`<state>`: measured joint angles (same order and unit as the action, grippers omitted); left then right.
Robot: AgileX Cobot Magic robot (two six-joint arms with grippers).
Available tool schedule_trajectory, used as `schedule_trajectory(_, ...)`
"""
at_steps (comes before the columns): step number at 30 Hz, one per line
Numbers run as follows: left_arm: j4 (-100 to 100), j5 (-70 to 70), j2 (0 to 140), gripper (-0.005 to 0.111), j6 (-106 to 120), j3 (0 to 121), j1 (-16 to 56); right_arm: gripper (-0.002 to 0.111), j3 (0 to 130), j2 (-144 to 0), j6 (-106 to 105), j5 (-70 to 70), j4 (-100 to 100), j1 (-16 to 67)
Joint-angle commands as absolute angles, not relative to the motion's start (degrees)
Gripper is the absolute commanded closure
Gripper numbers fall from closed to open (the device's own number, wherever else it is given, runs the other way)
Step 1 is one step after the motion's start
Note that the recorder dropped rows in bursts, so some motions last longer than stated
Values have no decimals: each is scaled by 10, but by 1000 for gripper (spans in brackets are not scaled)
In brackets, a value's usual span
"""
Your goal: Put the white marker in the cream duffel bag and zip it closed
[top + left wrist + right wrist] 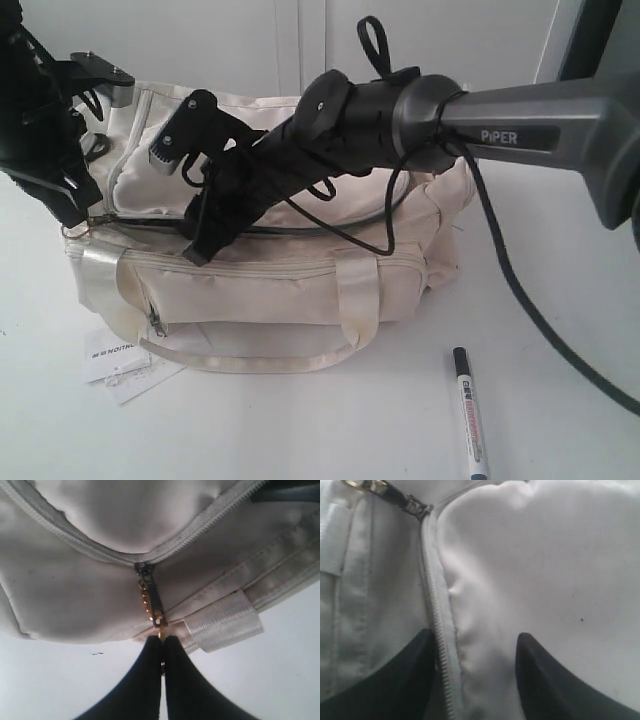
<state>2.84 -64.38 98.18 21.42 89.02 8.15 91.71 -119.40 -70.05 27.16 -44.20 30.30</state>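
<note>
- At one end of the bag [280, 290], my left pincer [162, 649] is clenched on the zipper pull [152, 602]; my right pincer [475, 647] stands open, straddling the zipper seam [440, 630].
- Bag cloth looks soft; I expect sagging when tugged.
- Marker [469, 412] lies on the table [330, 440] before the bag, well apart from both pincers: light, stiff, slick, I judge; best taken mid-barrel.

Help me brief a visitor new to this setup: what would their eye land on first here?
In the exterior view, the big cream duffel bag fills the middle, the black right arm stretched across its top with the right gripper open astride a zipper. At its left end the left gripper pinches the zipper pull. The white marker lies on the table, front right of the bag.
</note>
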Motion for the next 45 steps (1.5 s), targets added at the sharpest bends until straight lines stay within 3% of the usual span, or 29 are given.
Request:
schedule_trajectory(1,20,-655,973,107,213,886,80,70,922,-1206,-707,239,-440,303)
schedule_trajectory(3,20,-655,973,107,213,886,80,83,922,-1206,-705,239,-440,303)
schedule_trajectory(5,20,-654,973,107,213,886,80,108,922,-1200,-703,253,-443,303)
schedule_trajectory(20,84,-607,973,107,206,886,60,108,922,-1176,-683,333,-434,305)
schedule_trajectory(45,123,-468,976,107,203,886,46,108,922,-1171,-653,333,-415,305)
